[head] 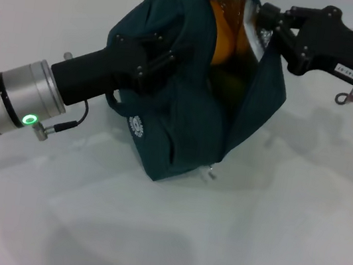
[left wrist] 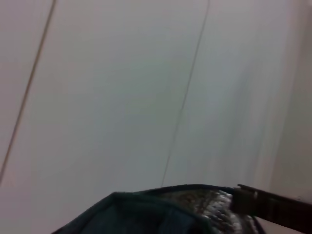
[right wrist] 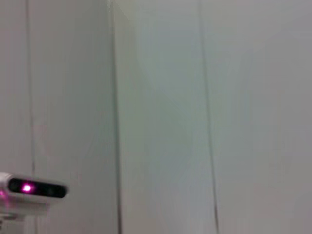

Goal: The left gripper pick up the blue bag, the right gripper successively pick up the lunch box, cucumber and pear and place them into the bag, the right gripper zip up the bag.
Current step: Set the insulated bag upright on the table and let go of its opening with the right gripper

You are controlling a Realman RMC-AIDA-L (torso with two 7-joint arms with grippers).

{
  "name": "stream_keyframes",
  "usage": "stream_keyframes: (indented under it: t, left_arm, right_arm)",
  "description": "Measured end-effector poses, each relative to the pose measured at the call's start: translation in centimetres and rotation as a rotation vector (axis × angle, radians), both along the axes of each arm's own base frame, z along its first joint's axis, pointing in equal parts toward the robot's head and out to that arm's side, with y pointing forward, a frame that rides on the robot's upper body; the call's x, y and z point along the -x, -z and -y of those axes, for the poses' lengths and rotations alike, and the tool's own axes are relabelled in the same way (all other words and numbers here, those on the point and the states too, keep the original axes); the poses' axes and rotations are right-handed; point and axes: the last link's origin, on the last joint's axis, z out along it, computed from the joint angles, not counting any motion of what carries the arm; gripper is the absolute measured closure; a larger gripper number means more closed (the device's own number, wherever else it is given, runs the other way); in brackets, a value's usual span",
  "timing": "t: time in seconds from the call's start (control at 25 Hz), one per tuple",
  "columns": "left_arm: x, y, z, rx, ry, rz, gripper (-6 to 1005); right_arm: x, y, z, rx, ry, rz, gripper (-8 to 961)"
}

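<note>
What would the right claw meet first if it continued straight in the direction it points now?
Probably the pear. The right claw points into the open mouth of the blue bag, and the orange fruit lies just ahead of its tips. Depth is unclear, so it may already be touching it.

Can't really see the left gripper's (head: 153, 61) fingertips, they're buried in the blue bag's (head: 186, 114) fabric around 9 o'clock of the bag. Same deal for the right gripper (head: 264, 22) at about 1 o'clock: its tips vanish into the opening. The pear (head: 220, 35) only peeks out as an orange patch, the rest is covered. Anything deeper inside is just dark. In the left wrist view the bag (left wrist: 146, 214) is cut off by the frame edge.
</note>
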Motion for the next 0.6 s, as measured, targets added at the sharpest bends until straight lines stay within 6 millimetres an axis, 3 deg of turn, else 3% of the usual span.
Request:
stream_keyframes:
  t: [0.36, 0.6]
  left_arm:
    - [1.3, -0.6, -0.2, -0.089, -0.104, 0.061, 772]
    - [2.1, -1.0, -0.3, -0.154, -0.17, 0.106, 605]
  right_arm:
    - [0.4, 0.5, 0.8, 0.033, -0.051, 0.025, 931]
    - [0.9, 0.4, 0.4, 0.025, -0.061, 0.041, 930]
